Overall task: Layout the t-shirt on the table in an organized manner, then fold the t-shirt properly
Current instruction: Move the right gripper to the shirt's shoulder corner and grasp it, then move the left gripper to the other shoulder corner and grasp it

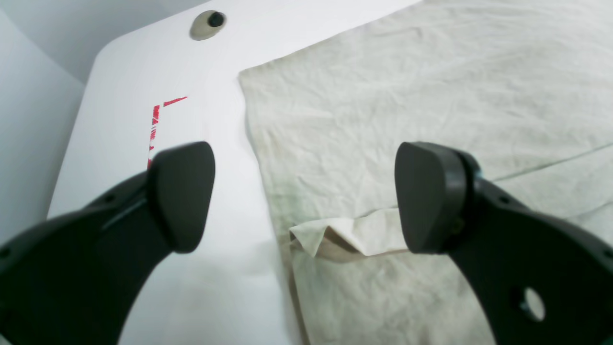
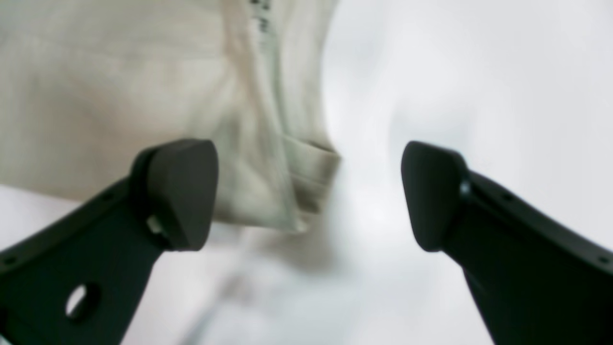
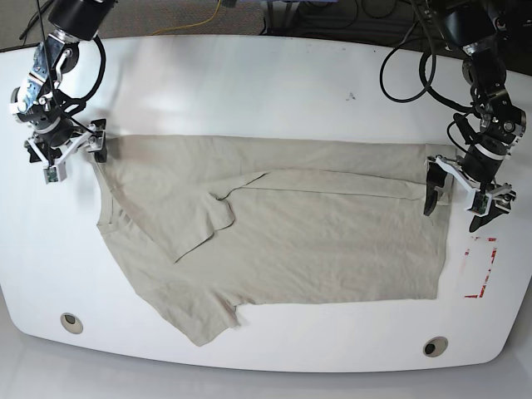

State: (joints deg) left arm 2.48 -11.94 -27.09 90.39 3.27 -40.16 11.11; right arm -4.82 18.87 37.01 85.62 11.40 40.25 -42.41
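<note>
While the t-shirt (image 3: 283, 233) lay spread across the middle of the counter (image 3: 249, 83), you had only part of the job behind you. Judging from the overhead view, one lengthwise fold looked made: the far side was doubled over toward the centre, with a sleeve tucked in near 9 o'clock, while the near sleeve poked out loose at about 7 o'clock. The cross folds that would make a compact bundle were left to do, and the cloth was wrinkled.

Your left fingers (image 1: 304, 196) stood wide apart and held nothing. They hung at the 3 o'clock end of the shirt, straddling its hem edge, one finger over bare counter and the other over cloth, with a small turned-up flap (image 1: 335, 237) just between them. The red tape (image 3: 480, 266) lay just beyond, toward 4 o'clock.

Your right fingers (image 2: 309, 194) were equally spread and empty, poised at the 9 o'clock end over the collar corner (image 2: 306, 187). That close view was blurred, so you could not tell whether they touched the fabric.
</note>
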